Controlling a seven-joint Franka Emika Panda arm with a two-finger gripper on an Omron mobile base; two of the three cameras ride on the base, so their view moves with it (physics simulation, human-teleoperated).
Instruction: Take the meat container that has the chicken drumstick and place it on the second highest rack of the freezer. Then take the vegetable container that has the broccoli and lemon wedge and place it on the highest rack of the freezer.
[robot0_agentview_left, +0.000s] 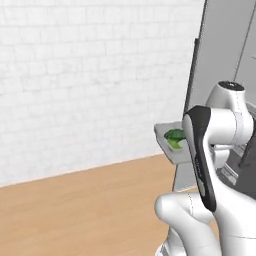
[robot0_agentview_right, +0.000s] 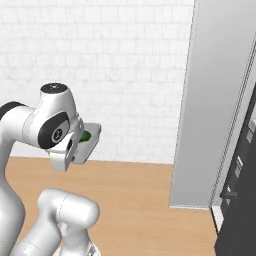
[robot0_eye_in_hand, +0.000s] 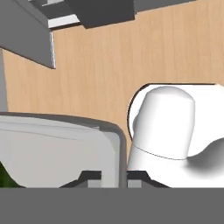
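I hold the vegetable container (robot0_agentview_left: 169, 142), a grey tray, up in the air over the wooden floor. The dark green broccoli (robot0_agentview_left: 174, 134) lies in it, with the lighter lemon wedge (robot0_agentview_left: 175, 144) beside it. In the right base view the vegetable container (robot0_agentview_right: 91, 141) sticks out from behind my hand, with the broccoli (robot0_agentview_right: 86, 135) just showing. In the hand view my gripper (robot0_eye_in_hand: 114, 178) is shut on the rim of the vegetable container (robot0_eye_in_hand: 114, 146). The freezer (robot0_agentview_left: 222, 55) stands to the right, with its dark bar handle (robot0_agentview_left: 192, 75). Its racks are hidden. The meat container and chicken drumstick are out of view.
A white brick wall (robot0_agentview_left: 90, 75) runs behind the wooden floor (robot0_agentview_left: 85, 210). A tall grey freezer panel (robot0_agentview_right: 220, 100) rises on the right, with a dark cabinet front (robot0_agentview_right: 240, 200) beside it. My own arm (robot0_agentview_left: 220, 130) blocks much of the freezer side.
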